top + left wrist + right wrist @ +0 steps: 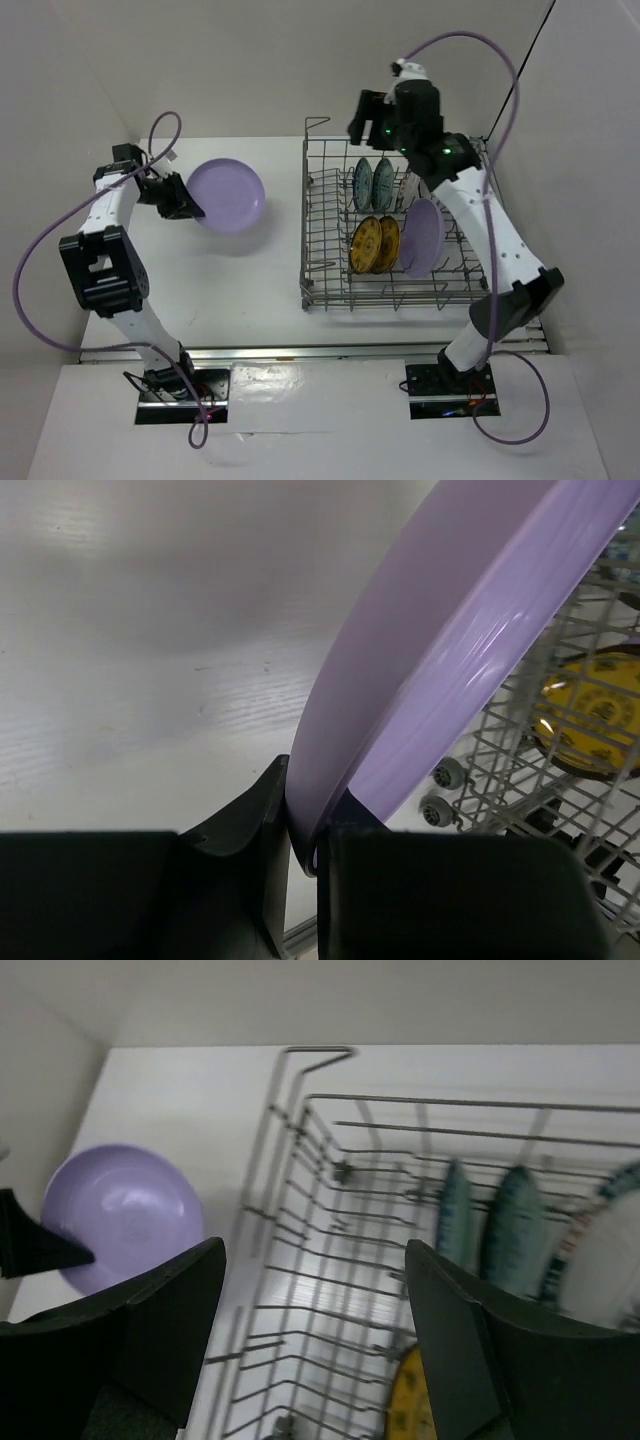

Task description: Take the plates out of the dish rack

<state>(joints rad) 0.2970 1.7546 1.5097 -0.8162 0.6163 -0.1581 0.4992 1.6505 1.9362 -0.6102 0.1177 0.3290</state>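
My left gripper (188,205) is shut on the rim of a lavender plate (228,195), held out over the table left of the dish rack (320,285); the clamped plate edge (440,630) fills the left wrist view. In the rack stand a second lavender plate (423,237), two yellow-gold plates (374,244), two teal plates (373,181) and a white patterned-rim plate (409,180), partly hidden by my right arm. My right gripper (363,115) is open and empty above the rack's far left corner. The right wrist view shows the held lavender plate (125,1215), teal plates (515,1235) and a white plate (605,1260).
White walls close in the table on the left, back and right. The rack's wire loop (316,123) stands up at its far left corner. The rack has small grey wheels (445,775) along its near side.
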